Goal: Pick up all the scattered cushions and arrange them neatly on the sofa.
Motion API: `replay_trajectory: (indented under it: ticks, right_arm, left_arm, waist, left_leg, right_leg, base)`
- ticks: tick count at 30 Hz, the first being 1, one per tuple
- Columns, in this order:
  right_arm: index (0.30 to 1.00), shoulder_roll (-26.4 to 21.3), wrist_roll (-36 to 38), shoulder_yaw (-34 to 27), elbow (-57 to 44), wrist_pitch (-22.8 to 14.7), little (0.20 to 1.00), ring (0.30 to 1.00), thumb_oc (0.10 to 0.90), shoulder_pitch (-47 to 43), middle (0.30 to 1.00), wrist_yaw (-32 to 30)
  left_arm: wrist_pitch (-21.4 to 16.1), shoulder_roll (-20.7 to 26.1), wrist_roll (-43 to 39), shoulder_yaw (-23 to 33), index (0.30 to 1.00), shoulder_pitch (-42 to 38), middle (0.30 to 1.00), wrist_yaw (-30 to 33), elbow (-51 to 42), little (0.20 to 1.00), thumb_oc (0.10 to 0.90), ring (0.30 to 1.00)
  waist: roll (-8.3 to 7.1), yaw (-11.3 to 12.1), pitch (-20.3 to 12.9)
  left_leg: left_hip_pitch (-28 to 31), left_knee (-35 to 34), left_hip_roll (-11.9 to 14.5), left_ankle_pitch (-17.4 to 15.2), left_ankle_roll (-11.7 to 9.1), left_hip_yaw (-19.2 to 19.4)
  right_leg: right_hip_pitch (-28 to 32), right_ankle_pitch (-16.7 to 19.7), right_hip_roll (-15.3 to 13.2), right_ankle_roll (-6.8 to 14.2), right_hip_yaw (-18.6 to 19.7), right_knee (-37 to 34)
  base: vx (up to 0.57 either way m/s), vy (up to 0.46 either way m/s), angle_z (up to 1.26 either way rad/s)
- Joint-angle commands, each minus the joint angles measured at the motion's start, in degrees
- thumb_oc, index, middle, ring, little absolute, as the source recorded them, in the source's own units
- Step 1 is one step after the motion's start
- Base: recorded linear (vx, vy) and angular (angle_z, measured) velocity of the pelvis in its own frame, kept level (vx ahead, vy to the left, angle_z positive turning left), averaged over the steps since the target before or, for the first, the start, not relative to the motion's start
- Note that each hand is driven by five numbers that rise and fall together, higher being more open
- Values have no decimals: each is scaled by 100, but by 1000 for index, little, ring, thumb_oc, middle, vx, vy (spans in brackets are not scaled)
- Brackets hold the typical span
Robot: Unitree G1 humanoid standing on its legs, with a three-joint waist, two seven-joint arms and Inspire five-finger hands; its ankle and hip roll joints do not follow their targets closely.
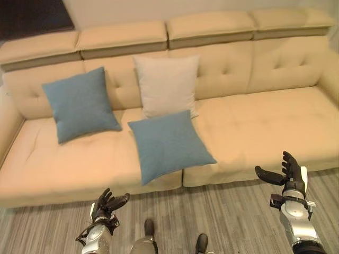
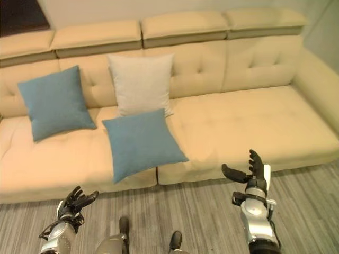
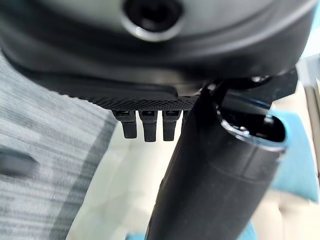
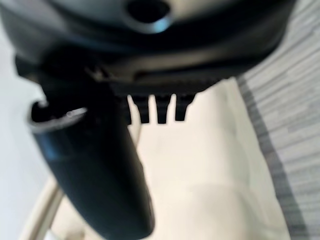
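Flat blue square fabric cushion [image 1: 168, 144] on beige sofa [image 1: 275, 114] lies ahead, nearer my empty, relaxed left hand [image 1: 107, 205]; right hand [image 1: 286, 173] spread, empty.

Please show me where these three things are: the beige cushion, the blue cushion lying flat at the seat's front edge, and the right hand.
beige cushion [image 1: 167, 84], left eye view, middle of its face.
flat blue cushion [image 1: 168, 143], left eye view, middle of its top face.
right hand [image 1: 290, 177], left eye view, on its palm.
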Motion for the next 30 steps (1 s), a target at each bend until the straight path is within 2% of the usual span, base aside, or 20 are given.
replay_trajectory:
  ticks: [1, 2, 3, 4, 5, 6, 7, 8, 9, 10, 11, 12, 14, 15, 16, 17, 20, 22, 27, 30]
  right_arm:
    - [900, -370, 41, -96, -339, -429, 900, 900, 800, -298, 900, 9]
    - [900, -345, 213, -105, -212, -428, 900, 900, 800, -414, 900, 61]
    - [900, -390, 405, -56, -80, -441, 900, 900, 800, -557, 900, 155]
    - [900, -392, 406, -55, -77, -442, 900, 900, 800, -559, 900, 155]
    - [900, -472, 598, 13, 35, -399, 900, 900, 800, -678, 900, 314]
    - [900, -531, 616, 58, 111, -362, 900, 900, 800, -704, 900, 395]
    - [900, -555, 702, 63, 62, -356, 900, 900, 800, -705, 900, 428]
    - [900, -579, 827, 14, 92, -384, 900, 900, 800, -736, 900, 488]
    - [900, -583, 830, 12, 96, -386, 900, 900, 800, -734, 900, 492]
    - [900, -655, 836, 33, 234, -370, 900, 900, 800, -843, 900, 502]
    - [900, -659, 839, 36, 243, -374, 900, 900, 800, -847, 900, 505]
    - [900, -699, 863, 118, 308, -381, 900, 900, 800, -955, 900, 542]
    - [900, -737, 1025, 313, 397, -419, 900, 900, 800, -1238, 900, 502]
    - [900, -713, 1080, 302, 384, -416, 900, 900, 800, -1242, 900, 573]
    - [900, -675, 1129, 373, 397, -440, 900, 900, 800, -1456, 900, 621]
    - [900, -736, 1158, 499, 490, -442, 900, 900, 800, -1736, 900, 651]
    - [900, -891, 1236, 1011, 722, -420, 900, 900, 800, -2561, 900, 735]
    - [900, -721, 1313, 1390, 831, -399, 900, 900, 800, -2946, 900, 830]
    - [900, -556, 893, 1806, 809, -276, 900, 900, 800, -3246, 900, 766]
    - [900, -52, 1060, 2198, 905, -291, 900, 900, 800, -3634, 900, 827]
  left_arm:
    - [-243, 663, 421, -102, 900, 50, 900, -72, -267, 900, 800, 900]
    - [-216, 669, 449, -147, 900, 41, 900, -89, -171, 900, 800, 900]
    - [-184, 688, 403, -177, 900, 5, 900, -109, -30, 900, 800, 900]
    - [-184, 687, 403, -177, 900, 4, 900, -109, -29, 900, 800, 900]
    - [-143, 720, 348, -249, 900, -35, 900, -168, 84, 900, 800, 900]
    - [-113, 720, 255, -250, 900, -65, 900, -205, 176, 900, 800, 900]
    - [-118, 710, 178, -273, 900, -86, 900, -222, 186, 900, 800, 900]
    - [-111, 683, 219, -351, 900, -92, 900, -283, 227, 900, 800, 900]
    - [-111, 682, 220, -354, 900, -91, 900, -283, 227, 900, 800, 900]
    - [-113, 711, 386, -496, 900, -97, 900, -324, 67, 900, 800, 900]
    - [-109, 708, 389, -497, 900, -92, 900, -321, 60, 900, 800, 900]
    - [-113, 726, 464, -578, 900, -121, 900, -339, 25, 900, 800, 900]
    - [-143, 764, 559, -764, 900, -255, 900, -285, -52, 900, 800, 900]
    - [-147, 807, 635, -831, 900, -316, 900, -311, -180, 900, 800, 900]
    - [-152, 771, 638, -863, 900, -385, 900, -350, -274, 900, 800, 900]
    - [-162, 727, 682, -1010, 900, -511, 900, -355, -329, 900, 800, 900]
    - [-161, 606, 515, -1363, 900, -887, 900, -495, -343, 900, 800, 900]
    - [-144, 574, 469, -1677, 900, -1179, 900, -577, -362, 900, 800, 900]
    - [-129, 513, 276, -1824, 900, -1483, 900, -593, -368, 900, 800, 900]
    - [-182, 366, 179, -2023, 900, -1941, 900, -454, -379, 900, 800, 900]
  waist:
    - [-314, 191, -449]
    - [-339, 167, -419]
    - [-331, 127, -375]
    - [-329, 135, -384]
    - [-282, 16, -300]
    - [-224, -27, -293]
    - [-203, -60, -297]
    - [-183, -87, -328]
    - [-180, -106, -322]
    - [-157, -63, -351]
    - [-145, -101, -345]
    - [-145, -120, -322]
    - [-178, -239, -110]
    - [-239, -228, -103]
    - [-309, -161, -49]
    - [-264, -163, 1]
    - [-11, -231, 40]
    - [148, -241, 147]
    - [264, -243, 315]
    - [367, -220, 527]
  left_leg:
    - [-411, 734, -245, 50, 318, -163]
    - [-310, 822, -286, -89, 417, -92]
    - [-191, 899, -313, -202, 520, 0]
    - [-199, 898, -309, -200, 520, 8]
    - [-51, 1036, -398, -404, 672, 11]
    - [10, 1065, -419, -445, 717, -10]
    - [62, 1087, -466, -511, 720, -59]
    - [133, 1063, -513, -615, 695, -65]
    - [143, 1062, -518, -619, 693, -86]
    - [175, 1007, -518, -704, 587, -131]
    - [180, 1016, -517, -715, 578, -173]
    - [184, 1014, -511, -769, 499, -233]
    - [188, 1039, -577, -829, 396, -403]
    - [114, 1061, -620, -819, 385, -433]
    - [-18, 1145, -690, -864, 379, -433]
    - [-187, 1204, -728, -874, 355, -464]
    - [-780, 1127, -743, -589, 292, -574]
    - [-1030, 949, -655, -368, 251, -659]
    - [-1238, 869, -550, -246, 200, -707]
    - [-1484, 859, -507, -148, 135, -699]
  right_leg:
    - [781, -1257, -416, 672, 108, 1216]
    - [603, -1087, -587, 785, 157, 1810]
    - [309, -768, -764, 915, 237, 2391]
    - [294, -765, -761, 914, 246, 2394]
    - [-86, -421, -908, 956, 443, 3278]
    - [-321, -192, -934, 929, 539, 3623]
    - [-374, -158, -1007, 932, 567, 3562]
    - [-393, -178, -1218, 892, 473, 3175]
    - [-359, -183, -1221, 892, 445, 3157]
    - [-390, -370, -1498, 836, 245, 2448]
    - [-329, -372, -1489, 832, 187, 2406]
    - [-404, -381, -1591, 832, 173, 1866]
    - [-700, -200, -1570, 942, 822, 1282]
    - [-695, -222, -1587, 990, 973, 1108]
    - [-705, -87, -1709, 1076, 903, 1015]
    - [-774, 44, -1727, 1128, 840, 957]
    - [-1315, 109, -1570, 1046, 935, 989]
    - [-1609, 8, -1431, 965, 923, 1040]
    - [-1929, -70, -1331, 905, 965, 1157]
    - [-2265, -79, -1279, 861, 1025, 1216]
  base:
    - [344, 217, -60]
    - [284, 243, -65]
    - [162, 168, -62]
    - [207, 204, -23]
    - [236, 180, -6]
    - [337, 188, 15]
    - [335, 38, 3]
    - [250, -17, 18]
    - [290, -90, 28]
    - [157, -72, 37]
    - [224, -152, 26]
    - [121, -141, 16]
    - [96, -140, 22]
    - [3, -83, 50]
    - [-62, -89, 67]
    - [-163, -96, 70]
    - [-183, -30, 54]
    - [-89, -29, -11]
    - [-27, -22, -8]
    - [-40, -27, -6]
